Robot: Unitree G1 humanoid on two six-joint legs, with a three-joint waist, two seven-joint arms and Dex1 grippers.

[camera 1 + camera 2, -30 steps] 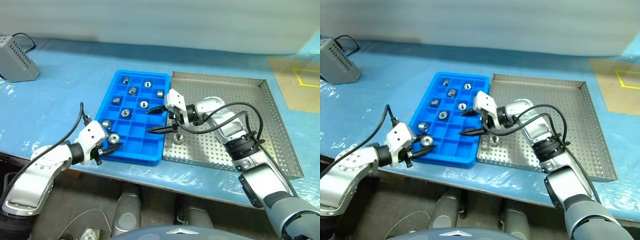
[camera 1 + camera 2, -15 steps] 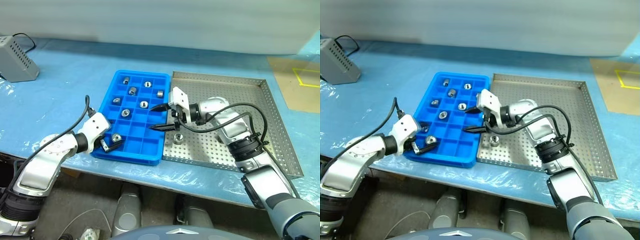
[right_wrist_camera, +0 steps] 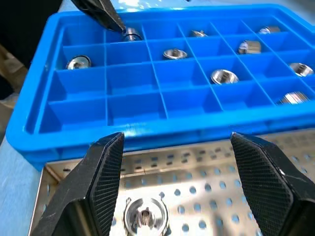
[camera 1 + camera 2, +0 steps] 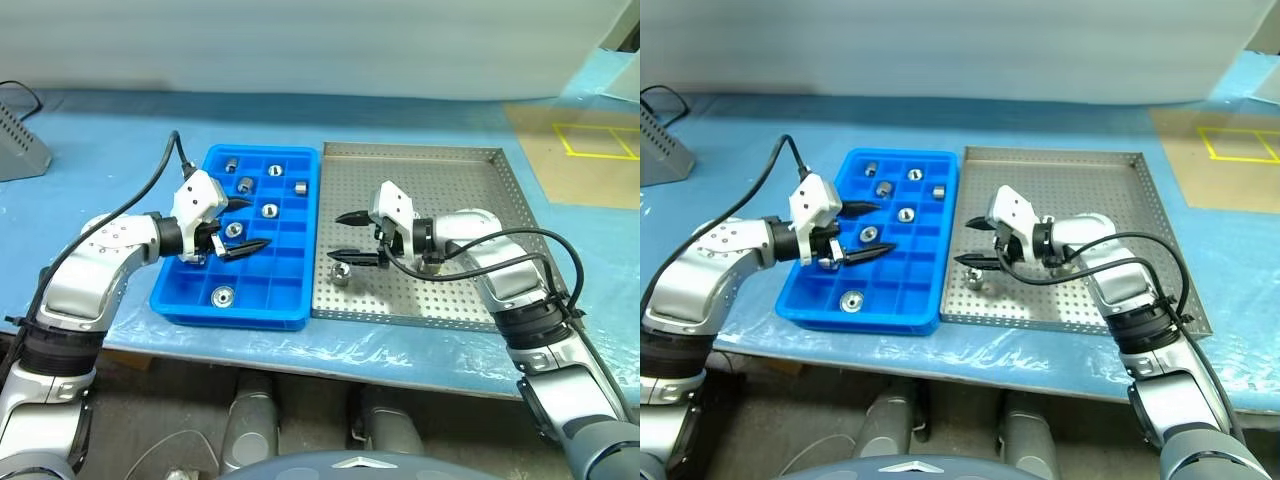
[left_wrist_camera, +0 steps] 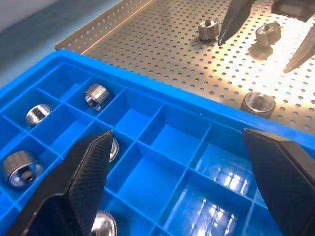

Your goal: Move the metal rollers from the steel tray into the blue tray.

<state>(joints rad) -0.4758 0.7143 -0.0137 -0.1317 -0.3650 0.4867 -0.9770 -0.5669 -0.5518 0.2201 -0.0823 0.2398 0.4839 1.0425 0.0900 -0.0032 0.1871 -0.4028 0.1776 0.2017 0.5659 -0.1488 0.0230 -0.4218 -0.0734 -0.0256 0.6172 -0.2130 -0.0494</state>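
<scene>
Starting on your left, your left gripper [image 4: 240,226] is hovering over the blue tray [image 4: 178,290] with its fingers spread wide and holding nothing, so you are free to keep it clear of the filled cells. The blue tray is sitting on the tabletop [image 4: 100,150] with its long side just beside the steel tray [image 4: 520,200], and it is already carrying several metal rollers [image 4: 221,296] in separate compartments, one near the front edge and the rest toward the middle and back. Moving right, one roller [image 4: 340,274] is lying on the perforated steel close to the rim nearest the blue tray, and the left wrist view is showing more pieces farther in, beside the other arm's fingertips. Your right gripper [image 4: 352,237] is hanging just over that near roller with its fingers parted and empty, pointing toward the blue tray. For this pick, you are probably best lowering straight down until the fingers are straddling the roller's body, as the right wrist view is already framing it between them. Close on the narrow barrel, not the flange, since the shiny metal is likely to slip. Lift high enough to clear both rims, then aim for an empty cell in the near rows.
</scene>
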